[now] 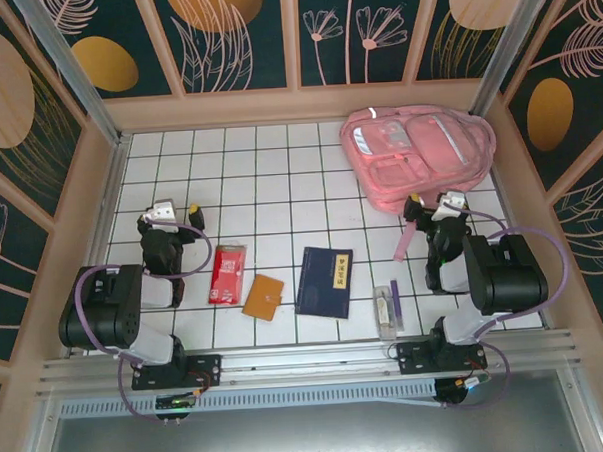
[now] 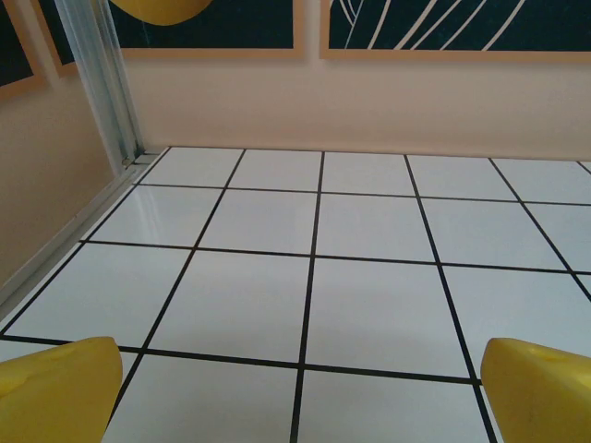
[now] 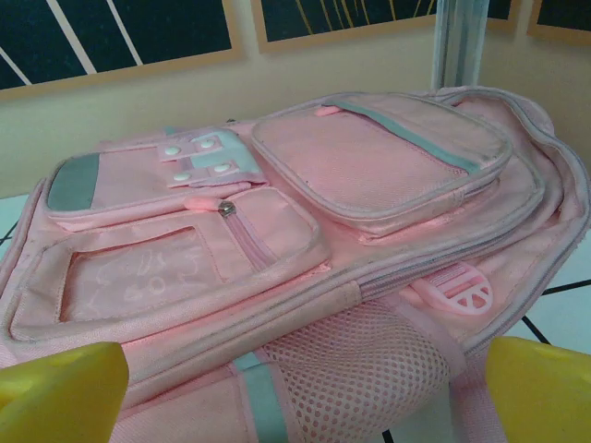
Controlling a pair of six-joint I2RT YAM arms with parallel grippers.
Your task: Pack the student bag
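Observation:
The student bag point(image 1: 418, 153), a large pink backpack, lies flat at the table's back right with its zippered front pockets facing up. My right gripper point(image 1: 441, 200) stands open just in front of the bag's near side. In the right wrist view the bag point(image 3: 305, 212) spreads across the picture, and its mesh side pocket point(image 3: 369, 369) lies between my yellow fingertips point(image 3: 60, 392) of the right gripper point(image 3: 305, 401). My left gripper point(image 1: 173, 208) is open over bare tiles at the left. In its own view the left gripper point(image 2: 300, 397) has nothing between its yellow fingertips point(image 2: 55, 392).
Near the front edge lie a red booklet point(image 1: 227, 274), an orange card holder point(image 1: 263, 297), a dark blue book point(image 1: 325, 282) and a small clear case point(image 1: 387, 309). A pink strap point(image 1: 404, 244) trails from the bag. Walls close in the white tiled table point(image 1: 269, 177).

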